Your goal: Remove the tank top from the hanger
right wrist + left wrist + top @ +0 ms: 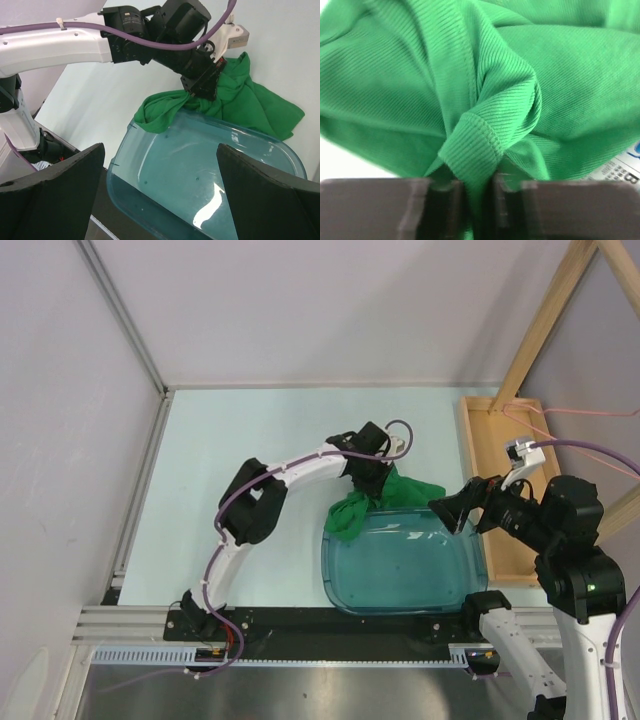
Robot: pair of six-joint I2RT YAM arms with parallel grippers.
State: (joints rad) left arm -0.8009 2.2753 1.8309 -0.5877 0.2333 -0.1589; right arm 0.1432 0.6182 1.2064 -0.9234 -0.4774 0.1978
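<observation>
At the tub's [327, 560] far rim, the left pincer [479, 200] pinches a bunched fold of the tank top [520, 100] — jaws narrow. Over it, the right pincer [160, 155] gapes wide.

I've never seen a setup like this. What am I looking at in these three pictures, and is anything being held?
Two robot arms are bolted to the edge of a table. The overhead picture shows both: the left arm and the right arm. The other two pictures come from cameras on their wrists. The left arm's jaws pinch a fold of the green tank top, which lies bunched at the far rim of the teal tub. The right arm's jaws stand wide open, holding nothing. The pink hanger is off at the far right, apart from the top.
</observation>
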